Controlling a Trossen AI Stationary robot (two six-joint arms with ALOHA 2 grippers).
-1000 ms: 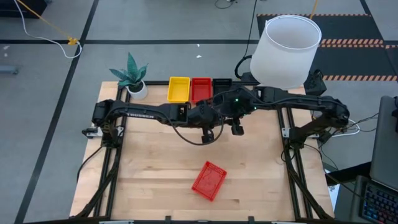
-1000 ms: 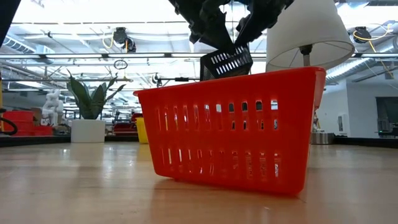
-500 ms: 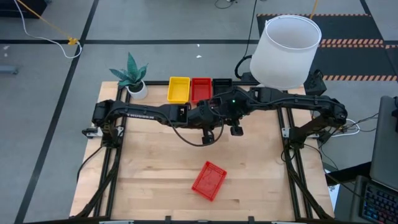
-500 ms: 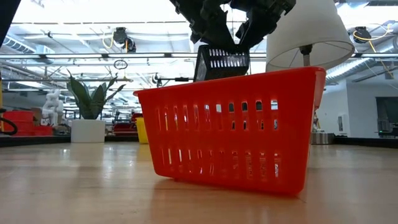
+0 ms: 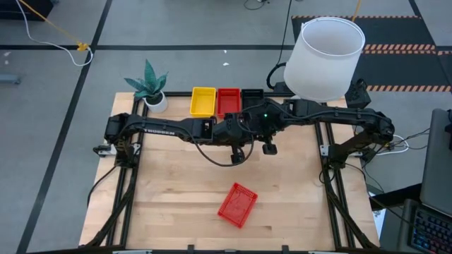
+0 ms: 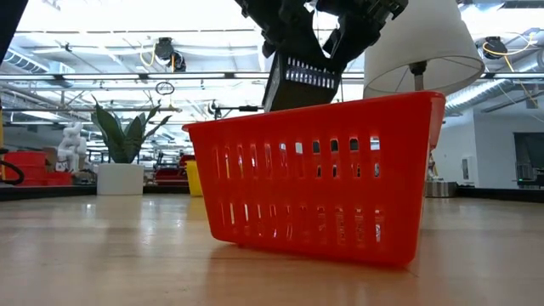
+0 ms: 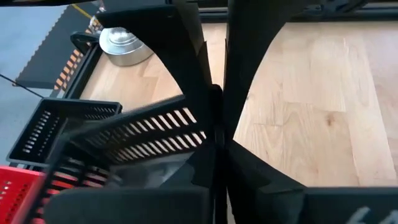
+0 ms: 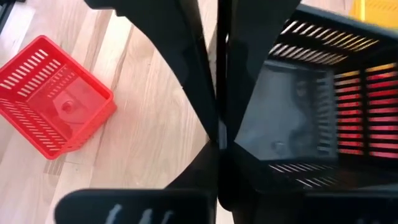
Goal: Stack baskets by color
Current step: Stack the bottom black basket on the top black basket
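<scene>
Two grippers, left gripper (image 5: pixel 239 125) and right gripper (image 5: pixel 260 121), both clenched on one black basket (image 6: pixel 299 84), up high, close beside the black stack (image 5: pixel 252 94).

3 baskets (image 5: pixel 227 101) sit side by side at the worktop's (image 5: pixel 169 204) far edge, a plant pot (image 5: pixel 156 102) to their left. 1 lone basket (image 5: pixel 236 204) lies near the front, and 1 held basket (image 6: pixel 302 81) hangs above the worktop's middle.

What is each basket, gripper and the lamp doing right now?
Black basket: lifted, tilted, held by both grippers.
Left gripper: shut on its rim.
Right gripper: shut on its rim.
Loose red basket: upright on the table, empty.
Yellow stack: at the back edge.
Lampshade: upright.
</scene>
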